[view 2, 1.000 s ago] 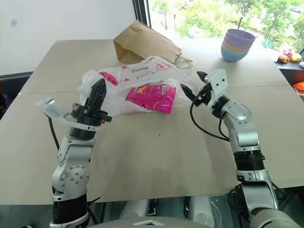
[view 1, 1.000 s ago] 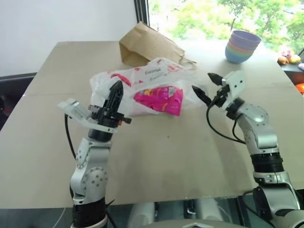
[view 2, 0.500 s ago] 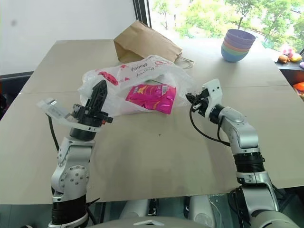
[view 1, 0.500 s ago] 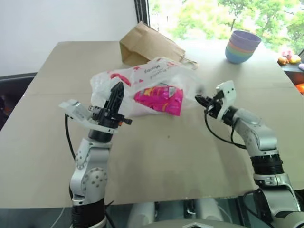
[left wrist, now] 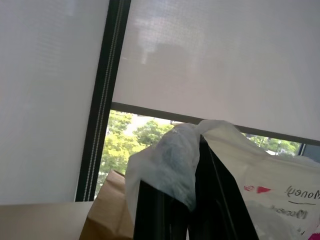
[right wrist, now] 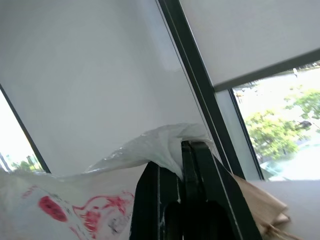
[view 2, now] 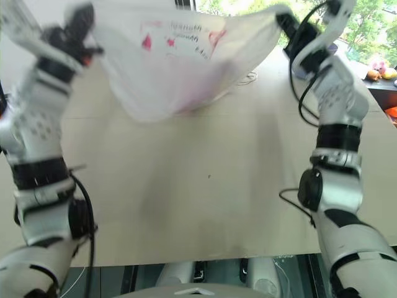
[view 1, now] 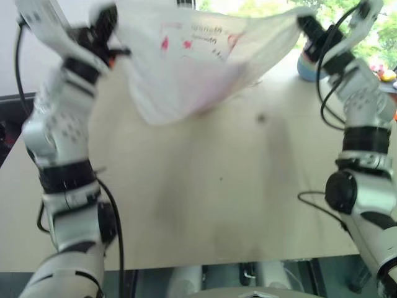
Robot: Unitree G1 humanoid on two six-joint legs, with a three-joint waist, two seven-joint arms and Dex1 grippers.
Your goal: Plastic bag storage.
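Note:
The plastic bag (view 1: 198,59), translucent white with red print, hangs stretched between my two raised grippers above the table (view 1: 217,205). My left gripper (view 1: 102,18) is shut on its left edge. The right gripper (view 1: 308,26) is shut on its right edge. In the left wrist view the film (left wrist: 167,162) drapes over the shut left gripper (left wrist: 200,145). The right wrist view likewise has crinkled film (right wrist: 142,150) pinched in the right gripper (right wrist: 186,145). A faint pink blur shows low inside the sagging bag.
A brown paper bag (left wrist: 107,210) lies on the table behind the lifted plastic bag, by the window. Part of the stacked bowls (view 1: 303,67) peeks out beside my right arm, and small toys (view 1: 379,74) sit at the far right.
The right gripper shut on the bag's right edge. Both arms then swung up, lifting the bag and its contents off the table and stretching it between them.

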